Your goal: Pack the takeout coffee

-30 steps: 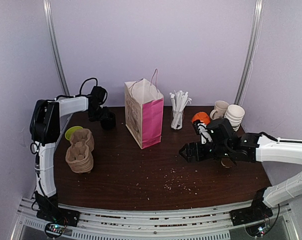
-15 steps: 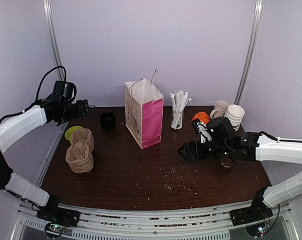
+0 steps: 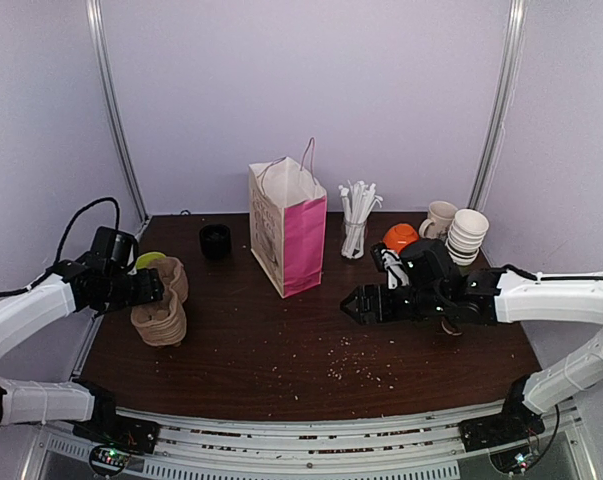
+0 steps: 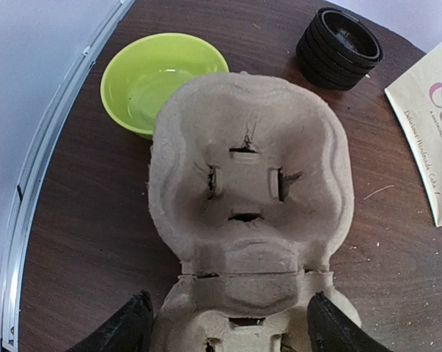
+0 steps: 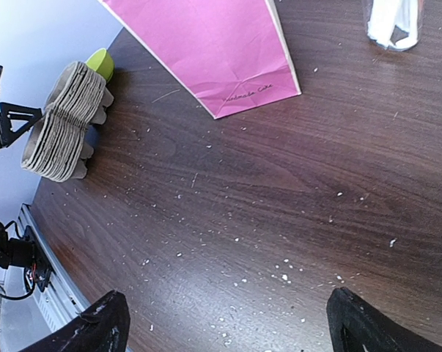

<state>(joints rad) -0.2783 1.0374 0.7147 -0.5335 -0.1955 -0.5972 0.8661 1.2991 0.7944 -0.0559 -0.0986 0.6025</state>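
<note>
**Left arm now down over the cup carriers; right gripper edged toward the bag**

Since the earlier frame my left arm has swung from the back-left corner down to the stack of pulp cup carriers [image 4: 246,198]. The right gripper [image 3: 353,303] has crept a little leftward.

The left gripper [image 4: 231,339] is cut off at the bottom of its wrist view. Its jaws are spread wide, one tip on each side of the stack, and I cannot tell whether they touch it. Just beyond the stack sit a lime bowl [image 4: 162,81] and a pile of black lids [image 4: 339,48].

The pink-and-white paper bag [image 3: 287,228] stands upright mid-table, with a glass of wrapped straws [image 3: 355,222] beside it. Between the carriers and the right gripper the table [image 3: 281,350] shows bare wood with scattered crumbs.

The right gripper hangs with its jaws apart and nothing between them.

I cannot pick out the takeout coffee for sure. Only a brownish shape [image 3: 449,326] peeks from under the right arm.

Behind that arm are an orange object [image 3: 401,236], a beige mug [image 3: 440,217] and stacked white cups [image 3: 468,234], close to the table's back-right edge.
</note>
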